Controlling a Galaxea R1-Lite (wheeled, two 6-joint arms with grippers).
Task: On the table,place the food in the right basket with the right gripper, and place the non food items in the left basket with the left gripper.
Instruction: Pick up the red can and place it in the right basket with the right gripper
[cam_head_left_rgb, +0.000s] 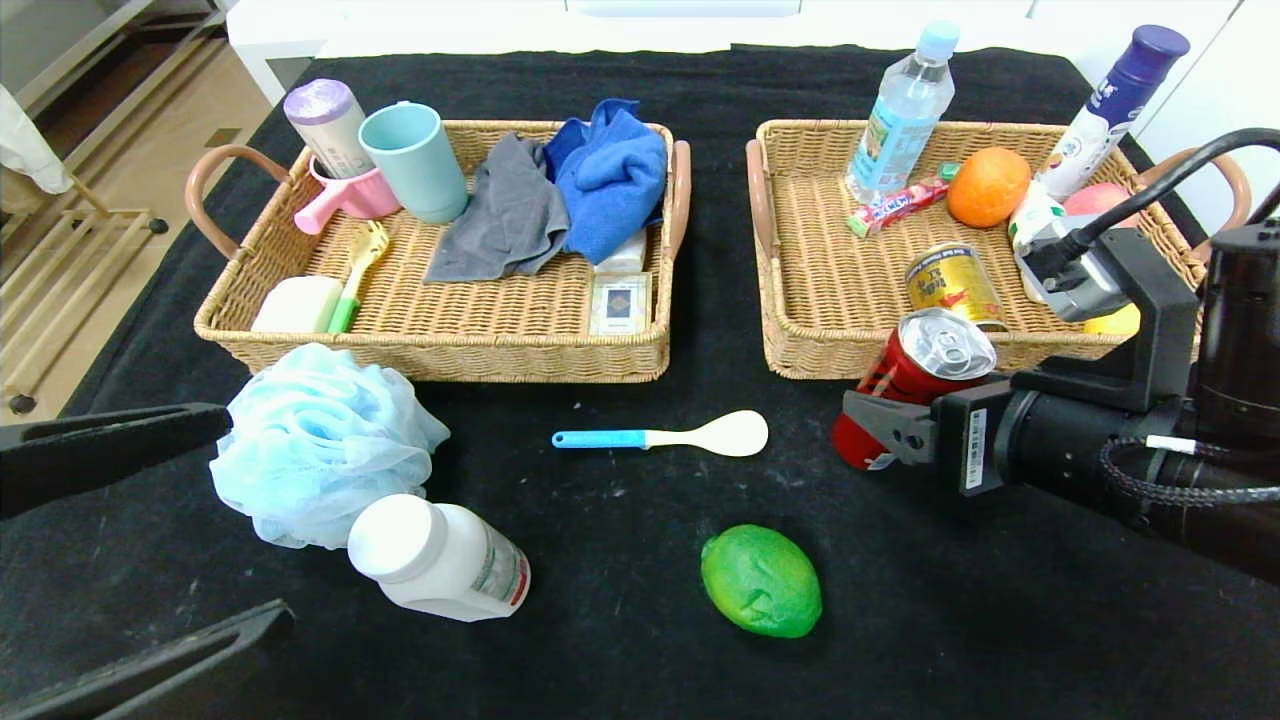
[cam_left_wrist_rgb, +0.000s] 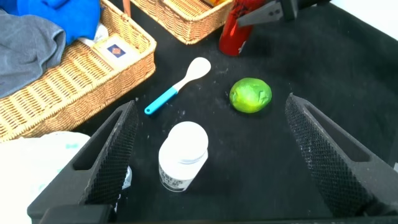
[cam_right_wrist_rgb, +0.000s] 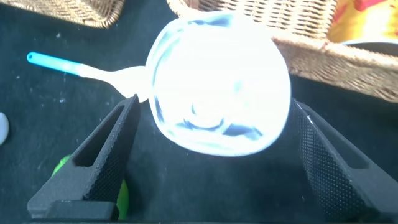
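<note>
While standing on the table (cam_head_left_rgb: 640, 640) just before the right basket (cam_head_left_rgb: 800, 330), red can (cam_head_left_rgb: 905, 385) tilts, long axis near vertical, top up. Sits between right gripper's (cam_right_wrist_rgb: 214, 155) wide-spread fingers (cam_right_wrist_rgb: 102, 168), not clenched. Left gripper (cam_left_wrist_rgb: 211, 155) spread wide above white bottle (cam_left_wrist_rgb: 182, 155).

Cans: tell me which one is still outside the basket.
The red can. It stands on the black table just in front of the right basket, between the open fingers of the right tool. The gold can already sits inside that basket.
</note>
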